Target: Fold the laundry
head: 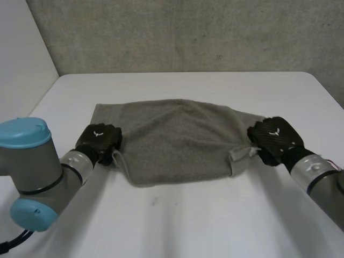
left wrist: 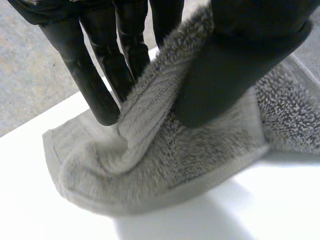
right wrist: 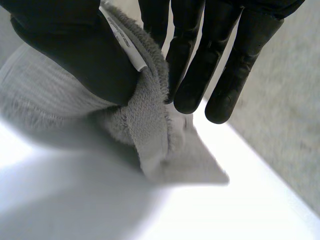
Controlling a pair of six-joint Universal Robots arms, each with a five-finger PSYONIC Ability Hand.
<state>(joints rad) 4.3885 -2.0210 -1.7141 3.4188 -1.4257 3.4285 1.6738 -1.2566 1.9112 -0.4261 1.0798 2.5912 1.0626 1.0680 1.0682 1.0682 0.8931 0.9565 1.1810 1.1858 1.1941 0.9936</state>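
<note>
Head view: a grey towel lies spread and slightly rumpled across the middle of the white bench. The left robot hand sits at the towel's near left corner. The right robot hand sits at its near right corner, where a small white label sticks out. Bare bench surrounds the towel, with open room on the robot's side and more behind it, up to the wall.

Left wrist view: the left robot hand pinches a raised ridge of towel between its thumb and straight fingers. The corner itself lies flat on the bench just past the fingertips. The pile is thick and looped.

Right wrist view: the right robot hand likewise holds a ridge of towel between its thumb and fingers, with the label beside the thumb and a flat corner beyond.

The towel looks light, soft and limp. It will likely sag between the two holds, and the loose corners may flop. The rough pile should grip well, and nothing here is fragile. The hemmed corners look like the firmest places to hold.
</note>
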